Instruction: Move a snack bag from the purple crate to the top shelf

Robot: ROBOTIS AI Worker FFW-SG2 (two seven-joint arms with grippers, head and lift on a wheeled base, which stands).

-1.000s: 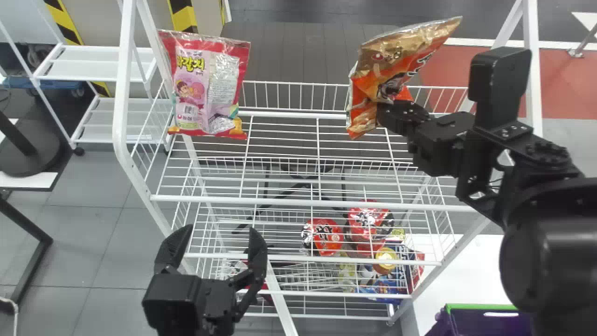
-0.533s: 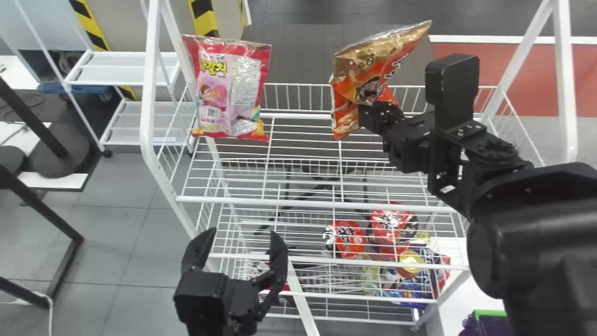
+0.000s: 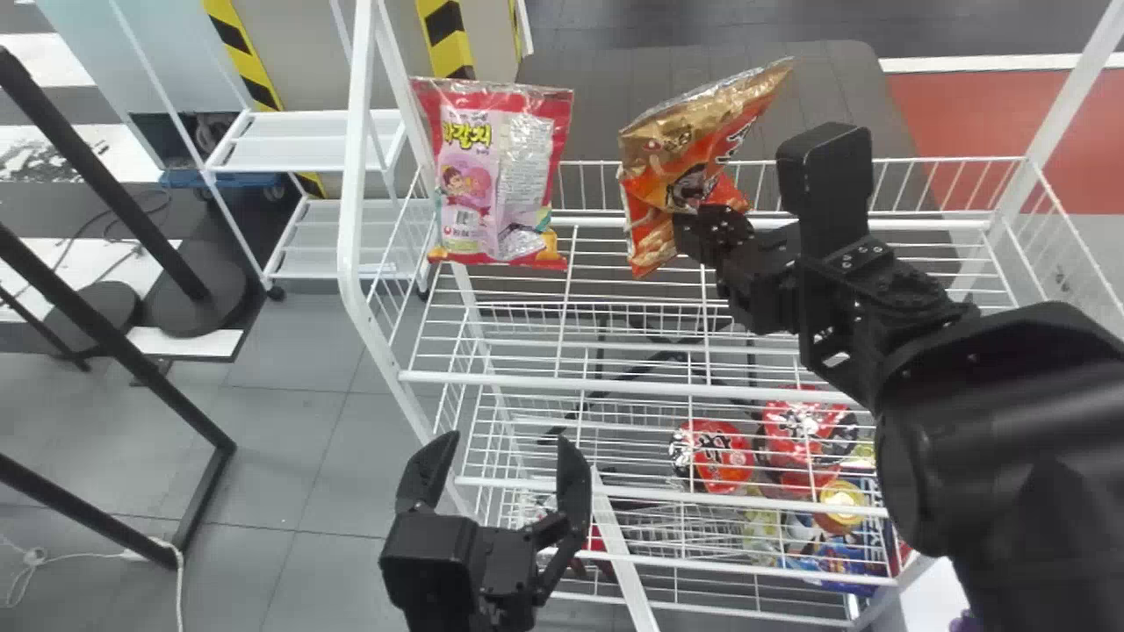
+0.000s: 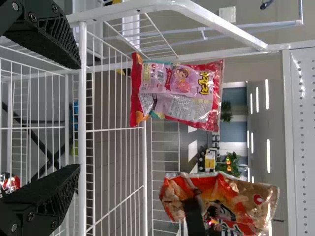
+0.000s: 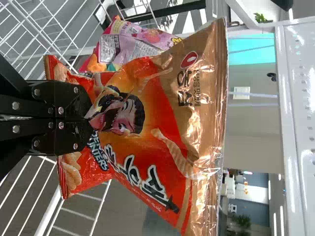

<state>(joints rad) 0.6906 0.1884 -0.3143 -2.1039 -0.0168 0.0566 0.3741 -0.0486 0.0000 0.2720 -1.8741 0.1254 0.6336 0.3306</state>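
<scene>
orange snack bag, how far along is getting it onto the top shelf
The pickup looks done: the orange snack bag is in hand, pinched by the right gripper and held up at the top shelf, to the right of the pink snack bag. What remains is to set it down and let go, as the gripper is closed on it.

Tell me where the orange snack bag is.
In the head view, the orange snack bag is held in the right gripper, above the top shelf, right of the pink snack bag.

Orange snack bag (image 5: 157,118) in tool (image 3: 701,225), pink bag (image 5: 130,46) behind
</scene>
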